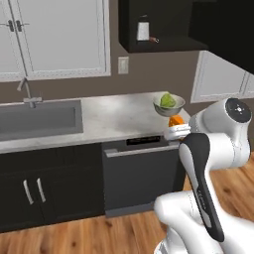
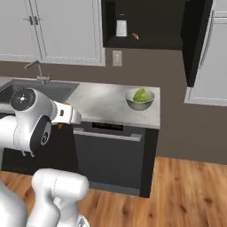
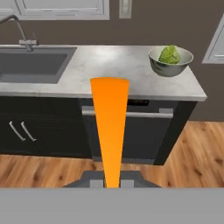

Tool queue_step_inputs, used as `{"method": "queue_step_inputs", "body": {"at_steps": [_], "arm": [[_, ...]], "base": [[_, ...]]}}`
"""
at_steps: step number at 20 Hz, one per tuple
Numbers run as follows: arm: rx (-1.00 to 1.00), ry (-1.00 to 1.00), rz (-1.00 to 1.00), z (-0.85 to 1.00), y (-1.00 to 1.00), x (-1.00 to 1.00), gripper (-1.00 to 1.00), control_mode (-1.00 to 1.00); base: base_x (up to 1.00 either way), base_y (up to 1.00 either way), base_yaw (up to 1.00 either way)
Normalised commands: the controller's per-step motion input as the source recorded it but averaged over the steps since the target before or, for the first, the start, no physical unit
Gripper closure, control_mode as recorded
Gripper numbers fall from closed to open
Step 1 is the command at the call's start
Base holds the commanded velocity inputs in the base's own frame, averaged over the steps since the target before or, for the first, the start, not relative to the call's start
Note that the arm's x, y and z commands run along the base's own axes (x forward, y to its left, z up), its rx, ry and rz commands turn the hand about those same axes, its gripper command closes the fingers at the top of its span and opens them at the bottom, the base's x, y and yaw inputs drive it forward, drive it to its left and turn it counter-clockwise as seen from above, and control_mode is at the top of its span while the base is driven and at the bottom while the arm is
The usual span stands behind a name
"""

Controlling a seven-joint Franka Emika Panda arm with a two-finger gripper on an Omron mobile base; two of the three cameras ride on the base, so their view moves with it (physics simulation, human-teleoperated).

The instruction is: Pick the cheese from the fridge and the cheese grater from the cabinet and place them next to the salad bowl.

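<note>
the sink (image 3: 30, 65) lies far left. the gripper (image 3: 111, 183) pinches the cheese (image 3: 109, 131), held in front of the counter (image 3: 109, 65), not yet over it. the salad bowl (image 3: 170, 60) sits at the right edge; a careless swing could nudge it off. the cheese grater (image 1: 143, 31) waits in the cabinet (image 1: 168, 44).

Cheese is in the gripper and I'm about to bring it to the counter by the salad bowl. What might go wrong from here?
1. The gripper pinches only the narrow end of the cheese, so the long wedge might slip or pivot on the way.
2. The salad bowl sits near the counter end; a wide set-down could knock it or drop the cheese off the edge.
3. The cheese grater waits in the cabinet.
</note>
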Motion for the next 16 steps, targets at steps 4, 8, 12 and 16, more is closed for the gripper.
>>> {"method": "queue_step_inputs", "body": {"at_steps": [4,8,12,16], "arm": [[0.00,0.00,0.00,0.00,0.00,0.00,1.00,1.00],[0.00,0.00,0.00,0.00,0.00,0.00,1.00,1.00],[0.00,0.00,0.00,0.00,0.00,0.00,1.00,1.00],[0.00,0.00,0.00,0.00,0.00,0.00,1.00,1.00]], "base": [[0.58,-0.20,-0.11],[0.53,-0.17,-0.23],[0.51,-0.13,-0.24],[0.53,-0.02,-0.09]]}}
